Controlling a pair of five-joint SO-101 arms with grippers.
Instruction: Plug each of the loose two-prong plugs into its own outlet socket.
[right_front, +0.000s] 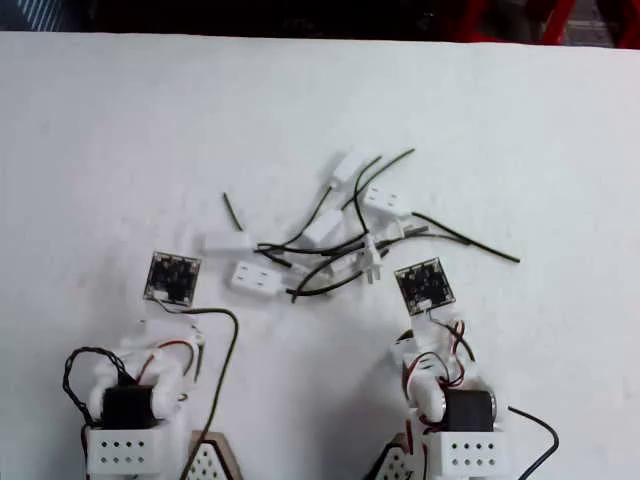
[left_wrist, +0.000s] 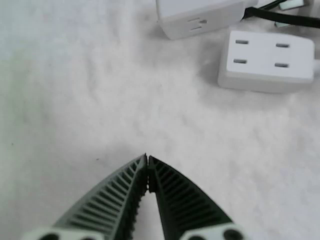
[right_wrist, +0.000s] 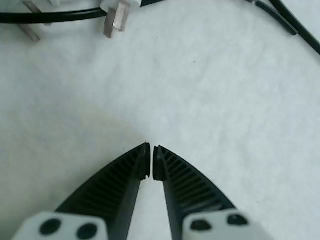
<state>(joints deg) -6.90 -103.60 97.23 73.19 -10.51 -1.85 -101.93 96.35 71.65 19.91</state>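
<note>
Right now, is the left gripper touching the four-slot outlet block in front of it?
Apart. The left wrist view shows a stretch of bare table between the closed left gripper and the outlet block.

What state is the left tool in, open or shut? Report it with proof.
Shut. The left tool shows its two ribbed fingers touching at the tips in its wrist view, nothing held between them.

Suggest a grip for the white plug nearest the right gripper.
Probably pinch the plug by its white body, coming from above, jaws across its sides. Its prongs lie flat pointing toward the right gripper, and must stay free.
</note>
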